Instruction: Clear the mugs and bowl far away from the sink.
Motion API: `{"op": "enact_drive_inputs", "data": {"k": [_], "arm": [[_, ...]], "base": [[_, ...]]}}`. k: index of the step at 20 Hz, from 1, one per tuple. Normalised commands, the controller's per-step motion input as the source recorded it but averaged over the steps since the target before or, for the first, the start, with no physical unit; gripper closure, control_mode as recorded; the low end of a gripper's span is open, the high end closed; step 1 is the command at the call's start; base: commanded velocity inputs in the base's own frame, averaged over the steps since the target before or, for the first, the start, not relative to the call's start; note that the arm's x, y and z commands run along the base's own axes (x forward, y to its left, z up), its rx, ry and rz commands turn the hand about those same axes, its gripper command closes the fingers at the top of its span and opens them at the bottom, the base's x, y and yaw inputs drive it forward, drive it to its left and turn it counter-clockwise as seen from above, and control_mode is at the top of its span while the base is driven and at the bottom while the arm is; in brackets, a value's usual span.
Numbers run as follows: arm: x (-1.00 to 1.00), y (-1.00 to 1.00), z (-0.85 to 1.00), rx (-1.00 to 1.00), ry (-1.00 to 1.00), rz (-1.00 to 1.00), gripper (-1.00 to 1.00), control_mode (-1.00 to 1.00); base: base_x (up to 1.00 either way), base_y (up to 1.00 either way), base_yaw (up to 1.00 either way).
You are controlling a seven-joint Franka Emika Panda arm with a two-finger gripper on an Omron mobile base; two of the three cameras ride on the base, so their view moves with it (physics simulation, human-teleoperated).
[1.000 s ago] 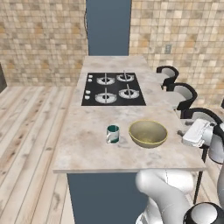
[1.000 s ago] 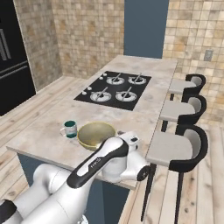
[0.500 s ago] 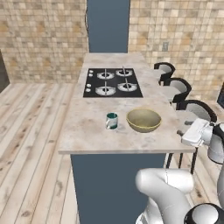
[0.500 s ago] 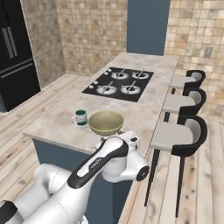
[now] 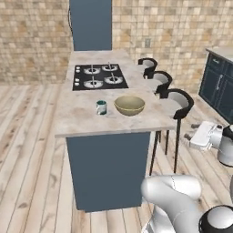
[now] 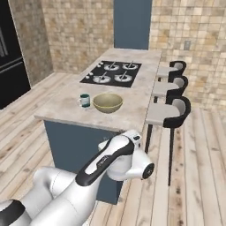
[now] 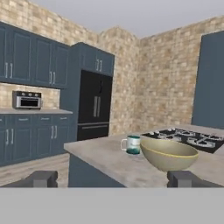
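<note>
A teal mug (image 5: 101, 107) (image 6: 84, 100) with a silvery body stands on the beige island counter (image 5: 77, 120), near its front end. Just to its right sits the wide olive-tan bowl (image 5: 129, 105) (image 6: 107, 102), upright and a little apart from the mug. In the hand view the mug (image 7: 131, 145) and bowl (image 7: 168, 154) lie ahead, at about finger height. My gripper (image 7: 113, 179) is open, its fingertips (image 7: 41, 178) far apart with nothing between them. It hangs off the counter's front right corner, beside the stools, well short of both things. The sink is out of view.
A black stovetop (image 5: 100, 76) lies farther back on the island. Three black stools (image 5: 179, 102) line its right side. A black fridge (image 7: 94, 111) and dark blue cabinets (image 7: 26, 131) stand across the wooden floor. More blue cabinets (image 5: 223, 88) are at the right.
The base has backed away from the island, so the whole scene has shifted and the counter looks farther off. Mug and bowl keep their places; the gripper stays open.
</note>
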Motion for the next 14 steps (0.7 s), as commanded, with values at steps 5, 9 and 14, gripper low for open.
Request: {"op": "enact_drive_inputs", "data": {"k": [5, 9, 14], "arm": [[0.0, 0.0, 0.0, 0.0, 0.0, 0.0, -1.0, 1.0], [0.0, 0.0, 0.0, 0.0, 0.0, 0.0, -1.0, 1.0], [0.0, 0.0, 0.0, 0.0, 0.0, 0.0, -1.0, 1.0]], "base": [[-0.06, 0.0, -0.62], [0.0, 0.0, -0.73], [0.0, 0.0, -0.77]]}}
